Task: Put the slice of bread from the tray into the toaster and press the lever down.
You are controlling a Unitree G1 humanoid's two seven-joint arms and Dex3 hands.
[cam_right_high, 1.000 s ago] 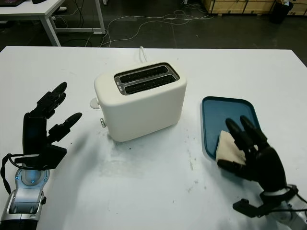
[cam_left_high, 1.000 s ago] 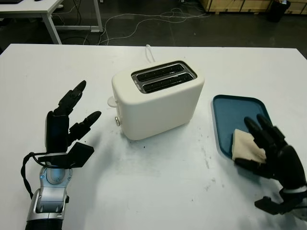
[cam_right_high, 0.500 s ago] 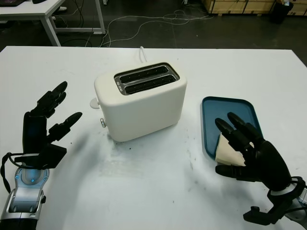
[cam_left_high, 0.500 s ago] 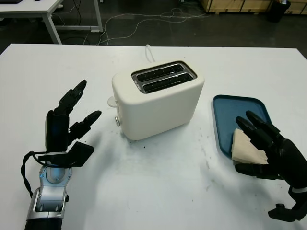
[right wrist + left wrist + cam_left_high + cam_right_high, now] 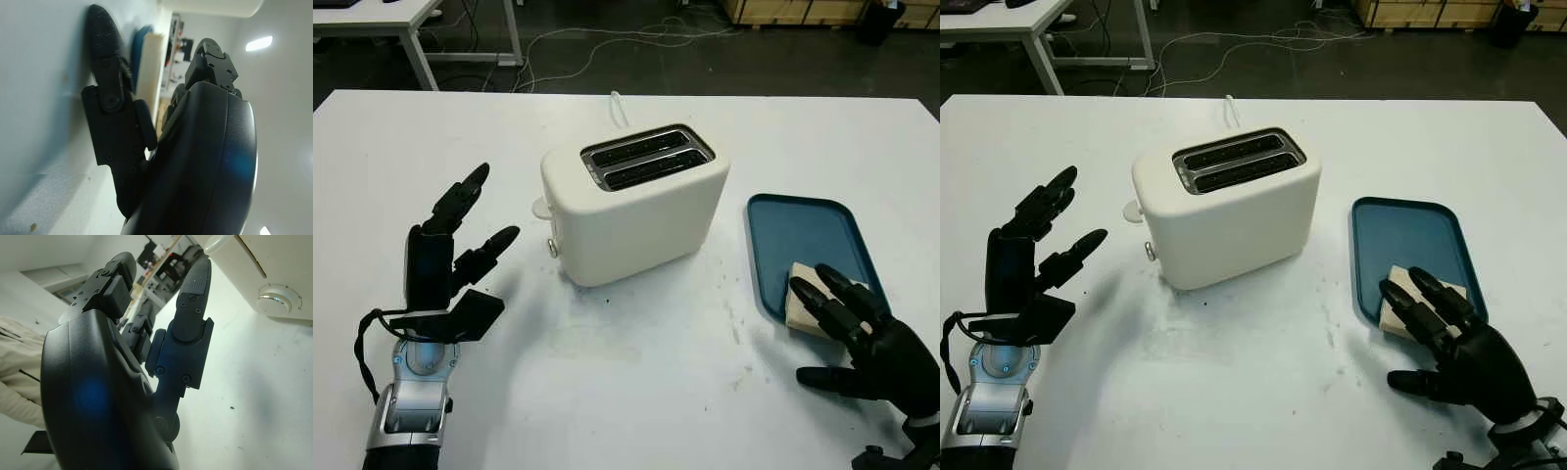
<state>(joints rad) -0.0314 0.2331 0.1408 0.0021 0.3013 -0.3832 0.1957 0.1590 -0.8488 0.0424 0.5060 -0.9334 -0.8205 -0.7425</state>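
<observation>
A cream two-slot toaster (image 5: 636, 201) stands mid-table, its lever tab (image 5: 540, 207) and dial (image 5: 552, 249) on the end facing left. To its right is a blue tray (image 5: 803, 230), and a slice of bread (image 5: 800, 294) lies at the tray's near end. My right hand (image 5: 832, 328) is open at the near right, fingers reaching over the slice's near edge and thumb out over the table. It grips nothing. The right wrist view shows the bread (image 5: 149, 73) just past that hand's fingers. Left of the toaster, my left hand (image 5: 470, 230) is open, held above the table.
The white table (image 5: 636, 392) has bare room in front of the toaster and between the hands. A white cable (image 5: 619, 106) runs from behind the toaster off the far edge. Floor with cables and another table's legs lie beyond.
My right hand has shifted slightly toward the near edge, its fingers still over the bread, which stays on the tray. The left hand and toaster have not moved.
</observation>
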